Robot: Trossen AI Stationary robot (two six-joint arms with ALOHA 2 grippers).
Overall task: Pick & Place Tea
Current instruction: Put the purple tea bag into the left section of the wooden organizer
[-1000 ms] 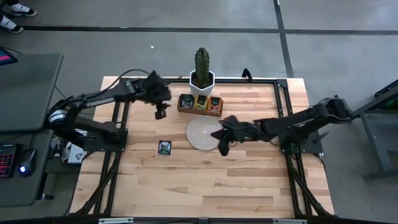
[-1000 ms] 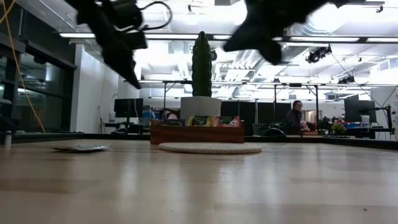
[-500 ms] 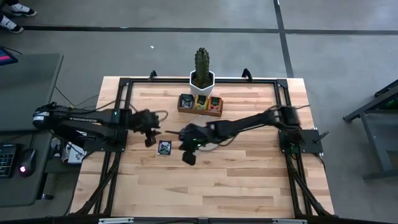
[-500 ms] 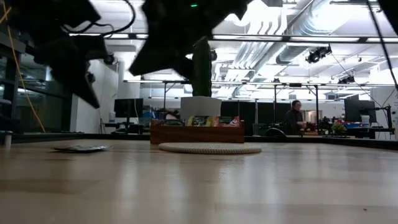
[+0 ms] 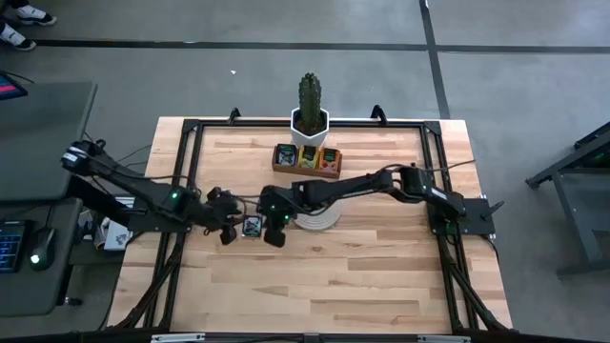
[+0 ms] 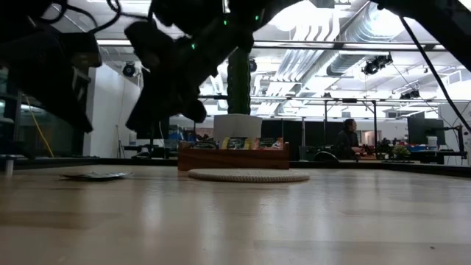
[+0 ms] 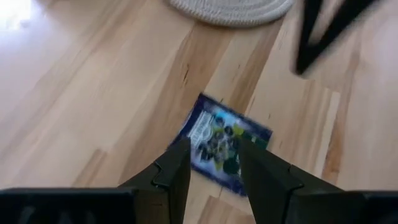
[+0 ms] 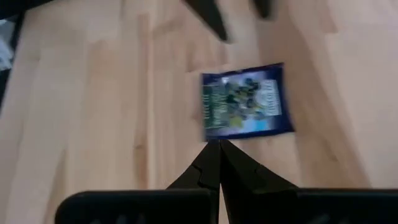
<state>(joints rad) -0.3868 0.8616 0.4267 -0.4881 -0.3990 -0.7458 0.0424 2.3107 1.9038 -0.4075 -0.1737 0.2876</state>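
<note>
Left gripper parted above sachet

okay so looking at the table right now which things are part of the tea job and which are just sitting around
In the job: dark blue tea sachet lying flat on the table; wooden tray holding more sachets; left gripper and right gripper either side of it.

Lying about: round woven mat; potted cactus.

Pale wooden counter; round woven mat near its centre; beyond it a brown wooden tray, then a cactus in a white pot at the far edge
</note>
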